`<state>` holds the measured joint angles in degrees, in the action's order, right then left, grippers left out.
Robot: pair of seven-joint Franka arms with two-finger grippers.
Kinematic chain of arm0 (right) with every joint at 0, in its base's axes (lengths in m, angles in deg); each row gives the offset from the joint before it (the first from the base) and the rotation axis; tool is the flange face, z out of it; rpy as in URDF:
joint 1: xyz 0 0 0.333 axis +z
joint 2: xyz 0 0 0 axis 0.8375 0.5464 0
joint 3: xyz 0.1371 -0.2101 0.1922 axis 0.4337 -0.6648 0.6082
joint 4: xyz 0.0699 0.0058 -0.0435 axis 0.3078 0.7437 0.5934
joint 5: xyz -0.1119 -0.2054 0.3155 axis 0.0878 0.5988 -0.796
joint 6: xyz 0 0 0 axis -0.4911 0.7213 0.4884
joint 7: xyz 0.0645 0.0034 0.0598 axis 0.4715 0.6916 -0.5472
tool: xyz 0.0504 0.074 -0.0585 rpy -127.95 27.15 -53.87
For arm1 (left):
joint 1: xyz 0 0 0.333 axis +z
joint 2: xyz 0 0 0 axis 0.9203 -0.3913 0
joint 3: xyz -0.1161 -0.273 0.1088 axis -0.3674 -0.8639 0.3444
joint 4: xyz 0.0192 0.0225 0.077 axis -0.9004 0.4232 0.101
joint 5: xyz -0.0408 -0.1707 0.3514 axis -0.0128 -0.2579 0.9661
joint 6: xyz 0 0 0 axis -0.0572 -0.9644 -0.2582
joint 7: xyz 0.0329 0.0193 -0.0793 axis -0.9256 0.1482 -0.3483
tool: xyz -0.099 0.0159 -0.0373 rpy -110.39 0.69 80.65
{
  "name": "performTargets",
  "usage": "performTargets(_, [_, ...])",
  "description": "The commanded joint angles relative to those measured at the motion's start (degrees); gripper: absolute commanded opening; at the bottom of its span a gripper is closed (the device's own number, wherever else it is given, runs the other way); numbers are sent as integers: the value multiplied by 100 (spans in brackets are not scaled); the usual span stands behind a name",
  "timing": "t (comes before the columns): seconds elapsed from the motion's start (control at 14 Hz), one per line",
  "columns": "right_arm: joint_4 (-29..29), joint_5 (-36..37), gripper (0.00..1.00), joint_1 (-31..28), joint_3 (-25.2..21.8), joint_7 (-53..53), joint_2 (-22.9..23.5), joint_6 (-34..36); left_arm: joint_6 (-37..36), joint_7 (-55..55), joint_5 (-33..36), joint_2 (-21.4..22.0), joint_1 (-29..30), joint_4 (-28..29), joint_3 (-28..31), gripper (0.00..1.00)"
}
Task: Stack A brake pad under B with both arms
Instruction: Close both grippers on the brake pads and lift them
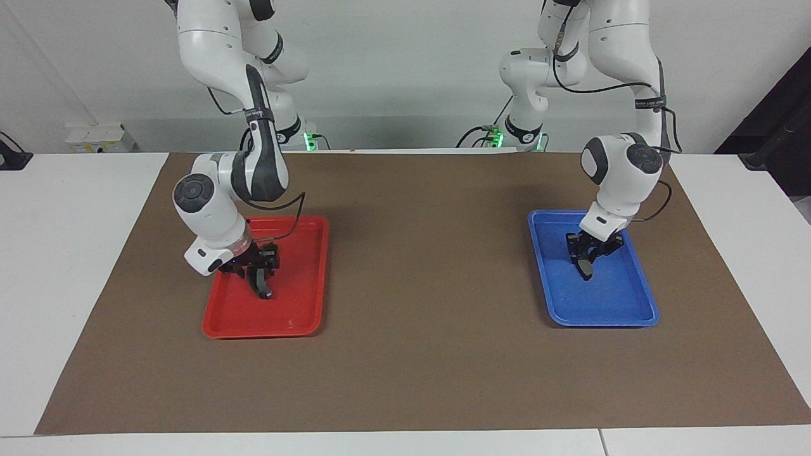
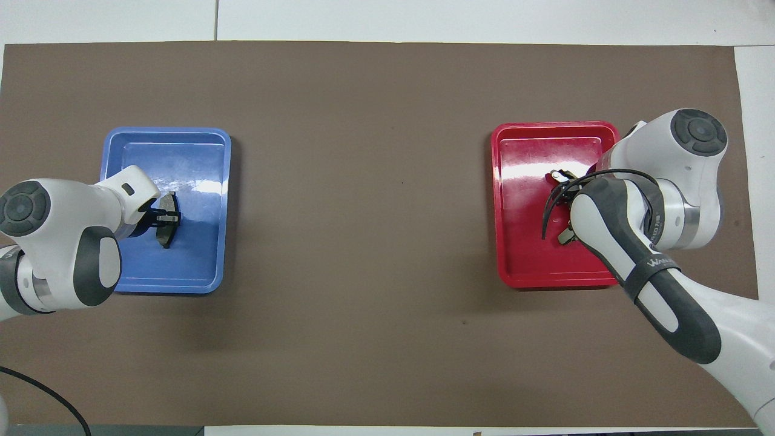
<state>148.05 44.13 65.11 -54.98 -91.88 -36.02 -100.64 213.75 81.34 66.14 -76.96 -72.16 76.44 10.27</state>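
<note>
The A brake pad [image 1: 585, 270], short and dark grey, lies in the blue tray [image 1: 602, 322] toward the left arm's end of the table. My left gripper [image 1: 587, 256] is down on it, shut across its middle; in the overhead view the pad's end [image 2: 164, 240] shows past the fingers. B [image 1: 265, 290], the long curved pad, lies in the red tray [image 1: 260, 330] toward the right arm's end. My right gripper [image 1: 258, 268] is down over B's middle. In the overhead view the right arm hides most of B, and only its light tips [image 2: 556, 177] show.
A brown mat [image 1: 418, 354] covers the table between the two trays, and white table shows around it. Both trays hold only their pads. A black cable [image 2: 36, 390] on the left arm hangs above the mat's corner.
</note>
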Motion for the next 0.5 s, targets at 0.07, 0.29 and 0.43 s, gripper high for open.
performTargets(0.07, [100, -82, 72, -93, 18, -353, -17, -61, -123, 47, -4, -107, -69, 18, 65, 1])
performTargets(0.29, [126, -82, 69, -85, 18, -362, -26, -52, -561, 64, -4, -89, -69, -349, 109, 1])
performTargets(0.43, [126, -82, 67, -85, 18, -362, -34, -26, -1254, 47, -4, -63, -113, -841, 118, 1])
